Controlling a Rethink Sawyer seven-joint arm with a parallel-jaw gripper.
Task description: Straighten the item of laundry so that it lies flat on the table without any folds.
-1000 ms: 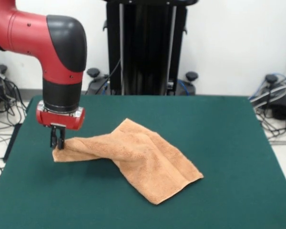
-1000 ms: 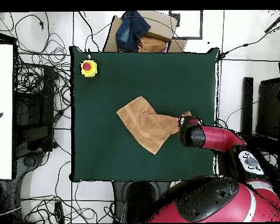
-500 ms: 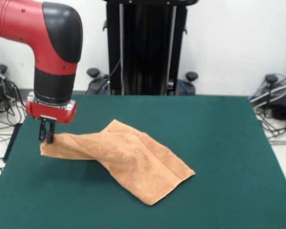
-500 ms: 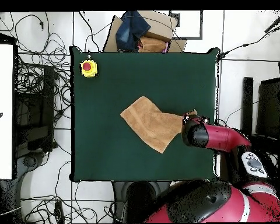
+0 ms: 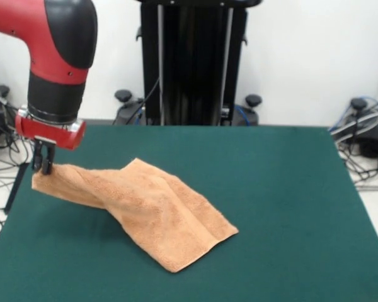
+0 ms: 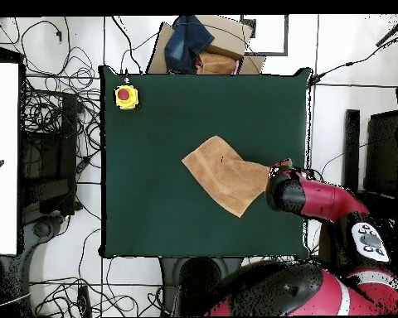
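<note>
We have the gripper (image 5: 43, 165) pinching 1 corner of the peach-orange towel (image 5: 151, 211), its dark fingers pressed together on the cloth and holding that corner lifted just above the table's (image 5: 290, 207) edge. From there the towel slopes down toward the table's middle, where its far end rests on the green top. In the overhead view the towel (image 6: 227, 175) runs from the table centre to the side where the red arm (image 6: 318, 199) reaches in. We judge the job partway: a soft ridge and a doubled layer show along the terry, so it is not flat yet. The cloth looks thick, nubby and limp; the tabletop is matte, felt-like. A yellow box with a red button (image 6: 125, 96) sits in 1 corner.
</note>
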